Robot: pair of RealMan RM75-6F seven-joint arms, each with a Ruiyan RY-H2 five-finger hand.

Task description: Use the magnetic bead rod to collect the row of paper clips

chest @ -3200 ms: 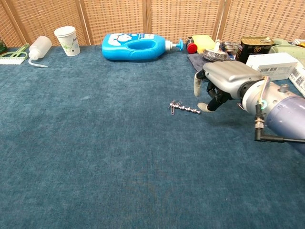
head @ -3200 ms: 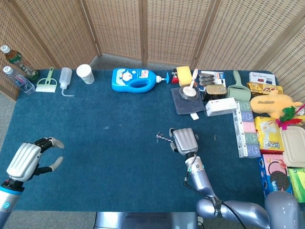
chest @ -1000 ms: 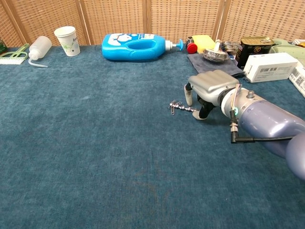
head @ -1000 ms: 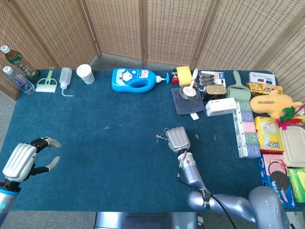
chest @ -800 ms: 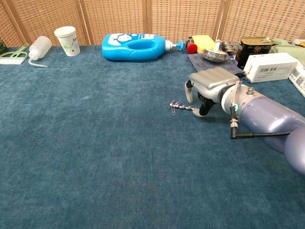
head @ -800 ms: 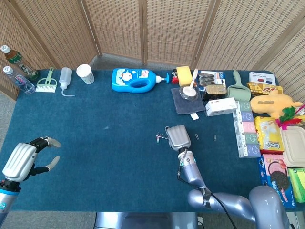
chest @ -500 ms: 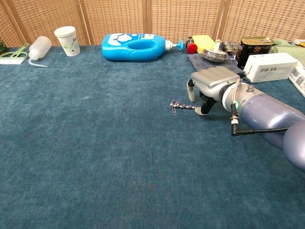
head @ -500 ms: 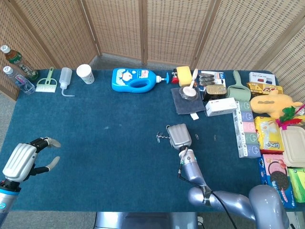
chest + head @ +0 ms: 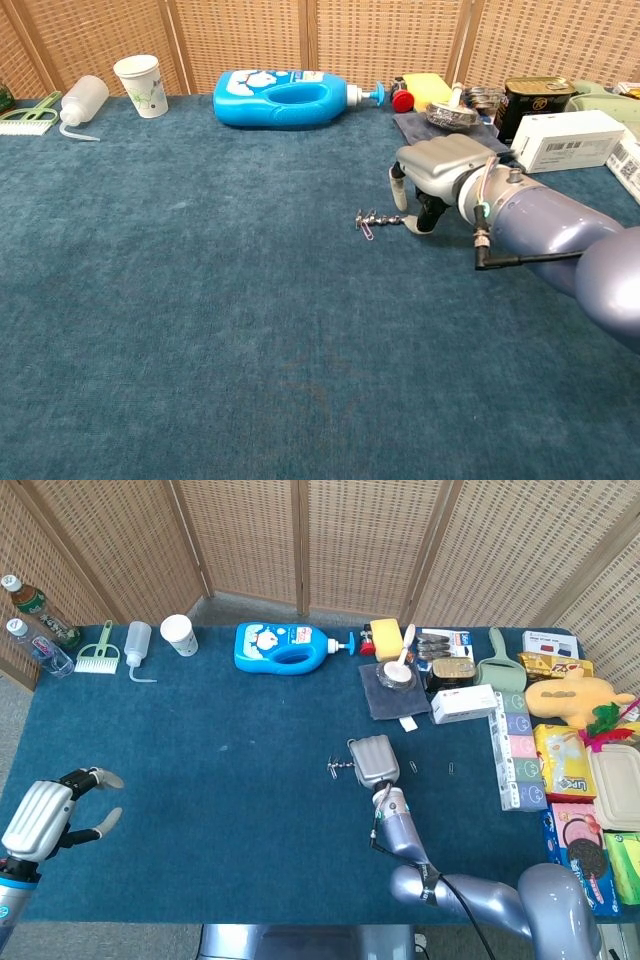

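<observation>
While the left hand (image 9: 45,817) hangs idle at the near left, fingers apart and holding nothing, the right hand (image 9: 428,190) sits mid-table with its thumb at the right end of the magnetic bead rod (image 9: 388,220). It looks thin, light, stiff and slippery, so an end grip suits, with paper clips (image 9: 366,225) clinging at its left tip and two more paper clips (image 9: 435,769) lying to the right.

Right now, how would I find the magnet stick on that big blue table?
Start at the big blue detergent bottle lying at the back of the table, then come toward the middle, where the right hand reaches down. The magnetic bead rod is the short silvery beaded stick at its thumb tip, with paper clips on its other end.
</observation>
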